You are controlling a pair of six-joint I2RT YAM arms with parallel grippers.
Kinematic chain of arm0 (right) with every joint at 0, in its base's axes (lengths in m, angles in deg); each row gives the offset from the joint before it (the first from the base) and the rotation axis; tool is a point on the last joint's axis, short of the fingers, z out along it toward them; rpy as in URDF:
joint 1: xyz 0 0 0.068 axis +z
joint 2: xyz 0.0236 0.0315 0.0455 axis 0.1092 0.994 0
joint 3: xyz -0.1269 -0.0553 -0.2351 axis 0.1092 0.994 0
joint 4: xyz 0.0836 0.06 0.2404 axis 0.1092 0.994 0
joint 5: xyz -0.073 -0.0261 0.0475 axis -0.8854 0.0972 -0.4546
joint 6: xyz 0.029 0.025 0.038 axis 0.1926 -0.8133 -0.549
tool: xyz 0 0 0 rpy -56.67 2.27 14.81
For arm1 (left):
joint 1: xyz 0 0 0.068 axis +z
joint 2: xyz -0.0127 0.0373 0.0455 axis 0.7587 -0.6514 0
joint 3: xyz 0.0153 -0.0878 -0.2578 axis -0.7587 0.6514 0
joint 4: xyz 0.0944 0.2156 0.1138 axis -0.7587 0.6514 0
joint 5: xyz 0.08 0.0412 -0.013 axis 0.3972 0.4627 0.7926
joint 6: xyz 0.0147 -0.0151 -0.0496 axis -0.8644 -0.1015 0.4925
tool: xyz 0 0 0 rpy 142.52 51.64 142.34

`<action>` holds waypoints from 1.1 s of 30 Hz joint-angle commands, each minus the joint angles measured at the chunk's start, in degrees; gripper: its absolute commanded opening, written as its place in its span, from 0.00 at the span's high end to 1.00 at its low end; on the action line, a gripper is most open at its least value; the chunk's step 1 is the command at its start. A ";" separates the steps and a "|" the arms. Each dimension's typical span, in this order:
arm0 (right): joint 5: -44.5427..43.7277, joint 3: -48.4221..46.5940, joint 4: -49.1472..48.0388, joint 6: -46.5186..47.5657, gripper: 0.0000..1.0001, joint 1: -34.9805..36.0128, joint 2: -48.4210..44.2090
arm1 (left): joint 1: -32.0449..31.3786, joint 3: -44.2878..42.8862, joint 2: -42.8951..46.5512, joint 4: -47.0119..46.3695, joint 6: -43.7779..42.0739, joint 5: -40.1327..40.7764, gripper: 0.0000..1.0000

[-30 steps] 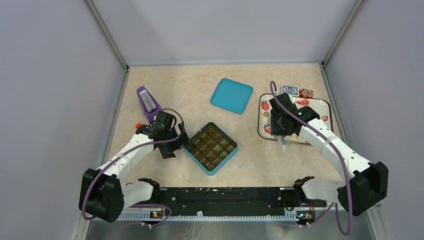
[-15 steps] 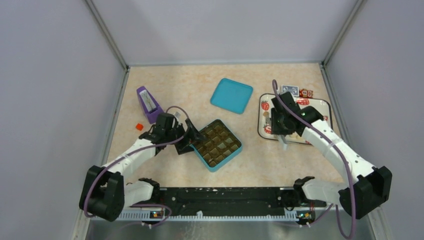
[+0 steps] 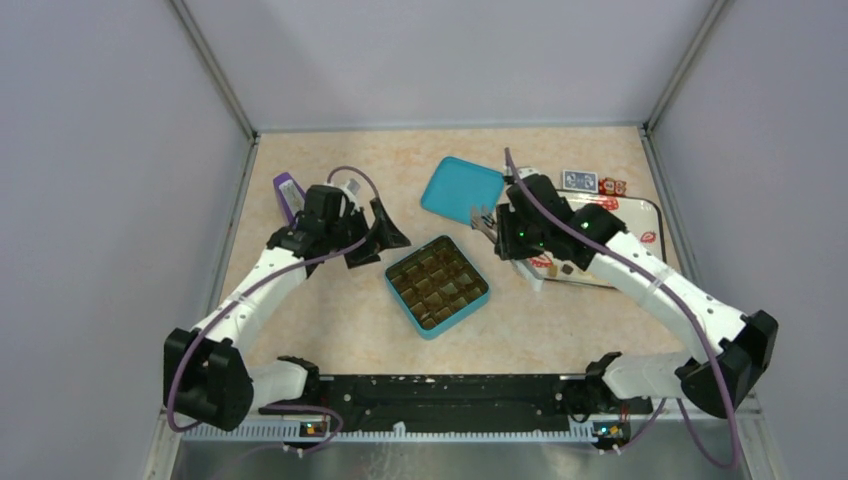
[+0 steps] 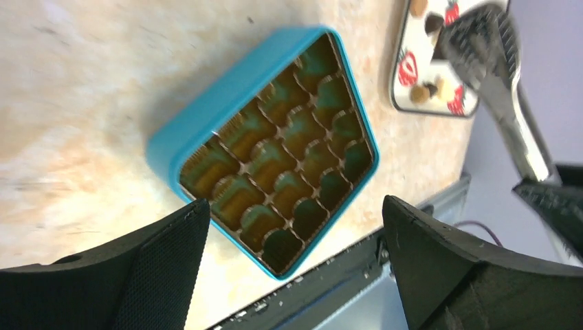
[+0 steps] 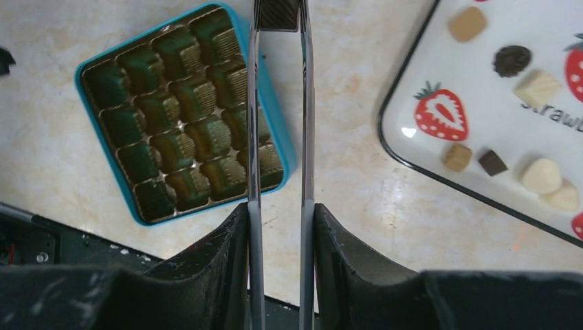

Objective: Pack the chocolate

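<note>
Chocolate sits on the tray right of the box, the right gripper clamping tongs, seemingly to ferry pieces, and the left gripper splayed empty.

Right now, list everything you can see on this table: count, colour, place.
tin box: one, teal with gold cell liner, cells look empty, table centre
lid: one, teal, behind the box
tray: one, white with red strawberries, right side
chocolate: seven pieces showing, tan, dark, cream, on the tray
holder: one, purple, far left
card: one, blue, behind the tray
wrapped bits: red, beside the card, count unclear
tongs: one pair, metal, held in the air between the box and the tray
table: beige
left gripper: open, in the air left of the box
right gripper: shut on the tongs
</note>
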 commanded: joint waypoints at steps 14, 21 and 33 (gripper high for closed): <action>3.58 -0.80 -13.03 -3.29 0.90 11.84 9.34 | 16.61 4.64 3.73 1.50 -1.03 -0.89 0.02; 5.18 -1.13 -12.95 -2.89 0.89 12.53 11.71 | 16.70 2.68 3.99 4.24 -3.66 1.83 0.02; 3.69 -0.32 -12.72 -3.80 0.78 13.46 13.19 | 16.76 2.70 3.64 4.47 -4.28 2.29 0.02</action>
